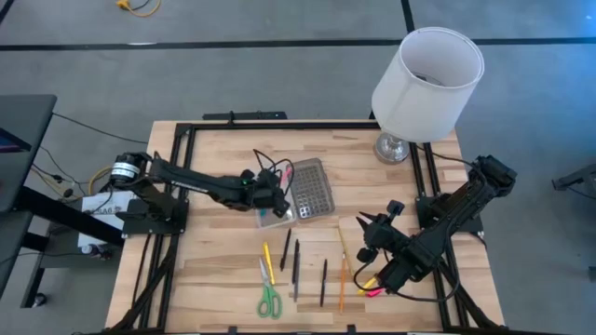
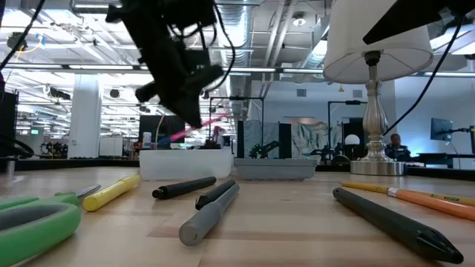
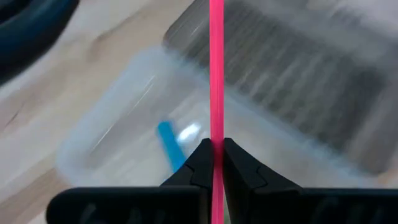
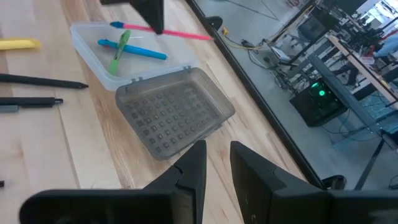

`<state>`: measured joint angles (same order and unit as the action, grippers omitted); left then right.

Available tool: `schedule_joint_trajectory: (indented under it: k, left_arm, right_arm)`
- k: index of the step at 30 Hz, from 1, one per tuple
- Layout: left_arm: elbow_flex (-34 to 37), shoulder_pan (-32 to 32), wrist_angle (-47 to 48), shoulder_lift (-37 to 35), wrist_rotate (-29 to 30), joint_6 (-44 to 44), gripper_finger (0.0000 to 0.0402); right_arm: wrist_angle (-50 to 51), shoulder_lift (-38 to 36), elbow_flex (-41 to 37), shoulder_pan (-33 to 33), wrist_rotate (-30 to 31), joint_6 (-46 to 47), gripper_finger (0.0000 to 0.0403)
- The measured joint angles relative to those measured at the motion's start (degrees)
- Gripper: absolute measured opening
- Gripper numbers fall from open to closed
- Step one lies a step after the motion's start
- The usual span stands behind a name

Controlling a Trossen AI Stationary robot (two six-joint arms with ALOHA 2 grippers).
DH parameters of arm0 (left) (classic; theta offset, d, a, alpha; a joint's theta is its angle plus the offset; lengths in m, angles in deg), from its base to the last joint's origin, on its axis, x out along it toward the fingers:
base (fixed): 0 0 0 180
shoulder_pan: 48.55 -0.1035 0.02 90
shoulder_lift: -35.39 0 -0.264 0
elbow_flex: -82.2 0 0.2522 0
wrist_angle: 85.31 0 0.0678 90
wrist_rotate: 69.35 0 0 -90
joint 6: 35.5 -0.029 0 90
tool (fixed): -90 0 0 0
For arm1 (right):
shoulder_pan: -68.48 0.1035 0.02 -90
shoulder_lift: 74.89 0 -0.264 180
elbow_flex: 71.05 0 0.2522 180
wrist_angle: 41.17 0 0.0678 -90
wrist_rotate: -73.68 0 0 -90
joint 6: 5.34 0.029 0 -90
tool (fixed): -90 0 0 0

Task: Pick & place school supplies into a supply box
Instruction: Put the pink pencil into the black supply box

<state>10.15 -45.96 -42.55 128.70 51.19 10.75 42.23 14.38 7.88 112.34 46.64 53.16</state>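
We found the left end effector [image 1: 272, 197] pinching a pink pen [image 3: 216, 74] just above the supply box [image 1: 273, 219], its two fingers [image 3: 202, 165] pressed tight on the shaft. The pen ran straight out ahead of the fingers, and in the right wrist view it lay roughly level across the far end of the box's clear tray, one end projecting past the rim toward the edge of the surface [image 1: 214, 270]. That was the relation we judged the coming move to turn on: the tray sat directly beneath the end effector, but the pen's long axis appeared to cross the tray rather than run along it, so a turn of the wrist would probably be needed before letting go, or an end might catch on the rim. Inside the tray we could see a blue pen [image 4: 132, 50] and a green pen [image 4: 120, 51] lying crossed. The grey dotted lid [image 1: 311, 189] lay folded open and flat beside the tray, on the side toward the lamp [image 1: 424, 79]. The right end effector [image 4: 216, 165] waited well apart from the box on the lid's side, its fingers spread and empty. On the surface nearer the front edge than the box, the green-handled scissors [image 1: 269, 301], a yellow marker [image 1: 267, 258] and several dark pens [image 1: 295, 263] remained to be collected.
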Motion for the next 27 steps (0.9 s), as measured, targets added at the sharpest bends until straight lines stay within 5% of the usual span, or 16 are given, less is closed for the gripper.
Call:
schedule_joint_trajectory:
  k: [17,27]
  left_arm:
    - [5.3,-1.0,-2.5,1.5,-5.8,4.2,0.0043]
    - [5.3,-1.1,13.5,1.5,-3.0,9.1,0.0047]
  right_arm:
    - [-0.3,0.0,0.0,-0.2,0.3,-0.4,0.0068]
    - [-0.5,0.0,0.0,-0.2,0.2,-0.4,0.0068]
